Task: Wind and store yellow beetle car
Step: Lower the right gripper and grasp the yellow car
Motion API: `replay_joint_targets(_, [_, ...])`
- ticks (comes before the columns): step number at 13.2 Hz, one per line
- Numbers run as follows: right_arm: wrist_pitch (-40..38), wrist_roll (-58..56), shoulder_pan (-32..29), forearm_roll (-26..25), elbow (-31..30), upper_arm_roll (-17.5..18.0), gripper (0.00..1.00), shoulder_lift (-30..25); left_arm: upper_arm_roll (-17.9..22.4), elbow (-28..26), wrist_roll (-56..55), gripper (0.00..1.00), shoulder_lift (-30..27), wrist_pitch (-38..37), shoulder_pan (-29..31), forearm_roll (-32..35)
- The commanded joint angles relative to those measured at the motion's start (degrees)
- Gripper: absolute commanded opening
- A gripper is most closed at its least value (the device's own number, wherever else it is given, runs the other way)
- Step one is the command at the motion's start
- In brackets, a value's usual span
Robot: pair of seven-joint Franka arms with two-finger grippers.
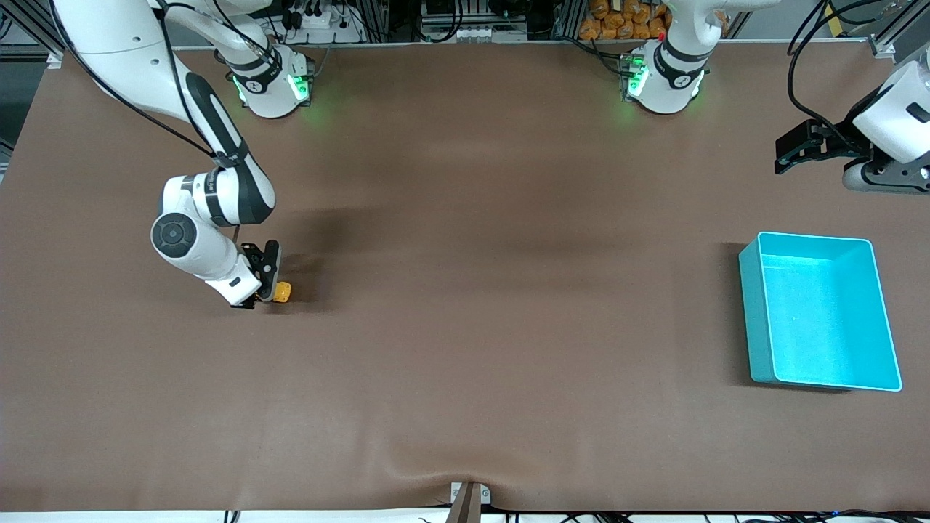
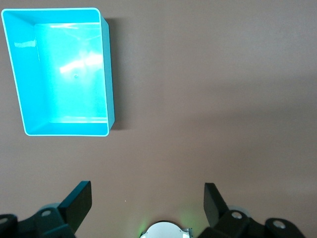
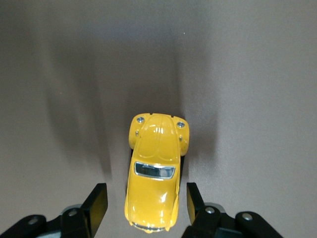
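The yellow beetle car sits on the brown table toward the right arm's end. In the right wrist view the car lies lengthwise between my right gripper's fingers. My right gripper is low at the table and open. Its fingers stand on either side of one end of the car, with a small gap on each side. My left gripper is open and empty, held up in the air at the left arm's end of the table, where that arm waits.
A turquoise bin stands empty toward the left arm's end of the table, nearer to the front camera than the left gripper. It also shows in the left wrist view. The table cover has a wrinkle at its front edge.
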Motion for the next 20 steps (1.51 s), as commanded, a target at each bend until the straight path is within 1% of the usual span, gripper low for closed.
replay_joint_targets(1, [0.7,-0.4,1.3,-0.7,0.5,-0.6,0.58,0.9,-0.3,0.0,-0.8,1.0,0.1,-0.1,0.2,-0.2])
replay_joint_targets(2, [1.1,-0.5,1.6,-0.8,0.4,-0.6,0.39,1.1,-0.2,0.0,-0.8,1.0,0.1,-0.1,0.2,-0.2])
replay_joint_targets(4, [1.4,-1.0,2.7,-0.8,0.5,-2.0,0.01,1.5,-0.2,0.0,-0.9,1.0,0.1,-0.1,0.2,-0.2])
replay_joint_targets(5, [1.5,-1.3,3.6,-1.4,0.7,-2.4,0.0,1.4,-0.2,0.0,-0.9,1.0,0.1,-0.1,0.2,-0.2])
replay_joint_targets(6, [1.7,-1.2,5.8,-3.2,0.8,-3.7,0.0,1.4,-0.2,0.0,-0.9,1.0,0.2,-0.1,0.2,-0.2])
replay_joint_targets(7, [2.4,-1.2,6.6,-3.5,1.0,-5.5,0.0,1.6,-0.2,0.0,-0.9,1.0,0.2,-0.1,0.2,-0.2])
replay_joint_targets(14, [6.4,-1.3,6.0,-3.7,0.9,-5.6,0.0,3.9,-0.2,0.0,-0.9,1.0,0.3,-0.1,0.2,-0.2])
replay_joint_targets(17, [6.4,-1.5,4.4,-3.9,0.8,-5.6,0.0,4.0,-0.2,0.0,-0.9,1.0,0.3,-0.1,0.2,-0.2])
replay_joint_targets(20, [7.1,-2.4,2.2,-3.9,0.8,-5.6,0.0,5.2,-0.2,0.0,-0.9,1.0,0.3,-0.1,0.2,-0.2])
